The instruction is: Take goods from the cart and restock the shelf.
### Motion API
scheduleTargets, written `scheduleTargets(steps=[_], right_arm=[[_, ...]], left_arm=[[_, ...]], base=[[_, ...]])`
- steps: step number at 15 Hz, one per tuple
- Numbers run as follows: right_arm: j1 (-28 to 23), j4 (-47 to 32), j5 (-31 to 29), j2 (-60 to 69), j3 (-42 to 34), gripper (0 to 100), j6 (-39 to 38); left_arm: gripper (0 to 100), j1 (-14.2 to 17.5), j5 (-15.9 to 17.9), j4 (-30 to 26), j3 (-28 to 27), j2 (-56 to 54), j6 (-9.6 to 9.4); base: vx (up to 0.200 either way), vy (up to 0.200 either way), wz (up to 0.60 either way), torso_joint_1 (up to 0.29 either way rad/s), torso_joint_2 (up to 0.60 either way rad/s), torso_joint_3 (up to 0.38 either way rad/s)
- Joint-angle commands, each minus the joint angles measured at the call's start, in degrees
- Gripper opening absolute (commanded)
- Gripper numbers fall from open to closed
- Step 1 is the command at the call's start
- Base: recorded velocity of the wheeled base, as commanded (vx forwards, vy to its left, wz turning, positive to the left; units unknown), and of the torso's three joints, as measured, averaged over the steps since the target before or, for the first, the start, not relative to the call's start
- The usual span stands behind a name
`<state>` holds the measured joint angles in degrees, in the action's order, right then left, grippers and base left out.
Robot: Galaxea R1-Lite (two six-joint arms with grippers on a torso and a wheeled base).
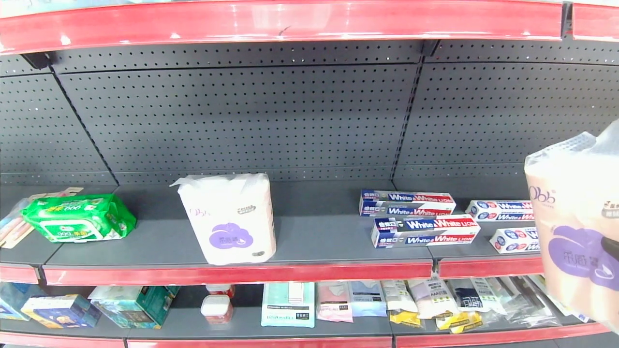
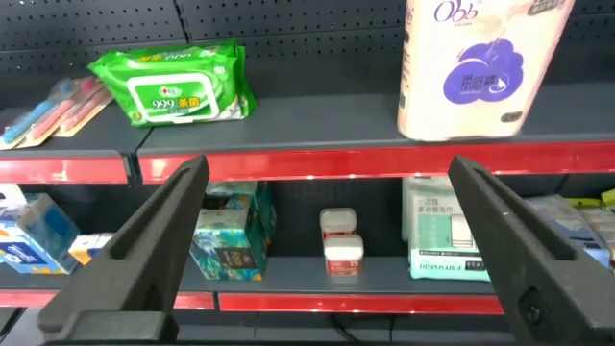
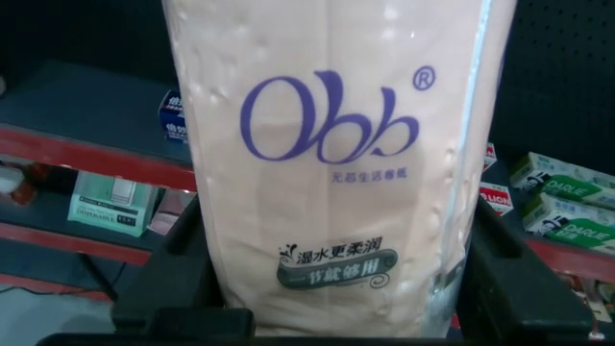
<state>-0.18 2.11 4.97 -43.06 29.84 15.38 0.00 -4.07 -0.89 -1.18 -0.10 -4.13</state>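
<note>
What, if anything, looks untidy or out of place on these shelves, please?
At the right of the lower shelf, the packets lie in an overlapping jumble. The toothbrushes beside the wipes lie slanted. Nothing looks spilled or damaged.

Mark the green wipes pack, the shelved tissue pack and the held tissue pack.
green wipes pack (image 1: 80, 220), head view, label
shelved tissue pack (image 1: 232, 222), head view, front
held tissue pack (image 3: 332, 192), right wrist view, front

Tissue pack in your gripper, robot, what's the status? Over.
Right gripper shut on tissue pack. Left gripper open, empty. Toothpaste boxes occupy shelf ahead.
</note>
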Motion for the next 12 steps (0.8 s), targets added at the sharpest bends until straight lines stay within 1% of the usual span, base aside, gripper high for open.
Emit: scheduleTargets(steps=[1, 3, 4, 5, 6, 7, 12], right_arm=[[0.0, 0.7, 0.0, -0.4, 0.0, 0, 1.0], [0.2, 2.0, 0.2, -1.9, 0.5, 0, 1.9], [0.2, 4.4, 0.3, -3.9, 0.8, 0, 2.0], [0.2, 6.9, 0.3, -5.4, 0.8, 0, 1.9], [0.2, 8.8, 0.3, -6.6, 0.8, 0, 1.9], [0.2, 9.8, 0.3, -7.3, 0.8, 0, 1.8], [0.5, 9.8, 0.5, -7.7, -0.7, 0, 1.8]], left_arm=[[100, 0.0, -0.1, 0.0, 0.0, 0.1, 0.00], [100, 0.0, 0.6, 0.0, 0.0, 0.1, 0.53], [100, 0.0, 4.5, 0.7, 0.8, 0.1, 0.79], [100, 0.0, 5.6, 1.0, 1.2, 0.1, 1.06], [100, 0.0, 5.2, 0.9, 1.2, 0.1, 2.73], [100, 0.0, 4.7, 0.9, 1.2, 0.1, 3.69], [100, 0.0, 4.7, 1.0, 1.2, 0.1, 3.69]], base=[[0.000, 0.000, 0.00, 0.000, 0.00, 0.000], [0.000, 0.000, 0.00, 0.000, 0.00, 0.000], [0.000, 0.000, 0.00, 0.000, 0.00, 0.000], [0.000, 0.000, 0.00, 0.000, 0.00, 0.000], [0.000, 0.000, 0.00, 0.000, 0.00, 0.000], [0.000, 0.000, 0.00, 0.000, 0.00, 0.000], [0.000, 0.000, 0.00, 0.000, 0.00, 0.000]])
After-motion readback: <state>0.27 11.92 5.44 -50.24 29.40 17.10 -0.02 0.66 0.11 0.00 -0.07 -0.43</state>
